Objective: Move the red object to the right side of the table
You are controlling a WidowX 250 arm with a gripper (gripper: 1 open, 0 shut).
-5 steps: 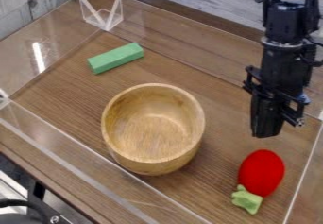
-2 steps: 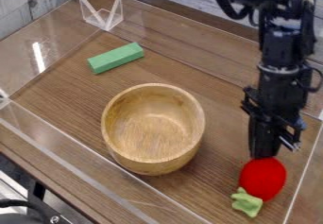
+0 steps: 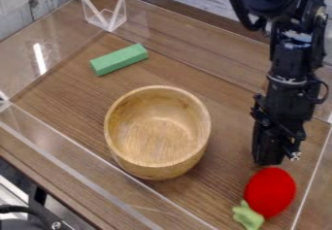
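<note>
Tool hovering just above red object, near right corner of desk.
Desk (image 3: 78, 88) is carrying a wooden bowl (image 3: 158, 130); tool (image 3: 273, 158), jaw spread indiscernible, is pointing down beside the red object (image 3: 270, 191). Risk: an off-centre descent is likely nudging the rounded toy away.

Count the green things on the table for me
2: a flat green block at the back left, and a small light-green leafy piece beside the red object, front right, partly hidden.
</note>
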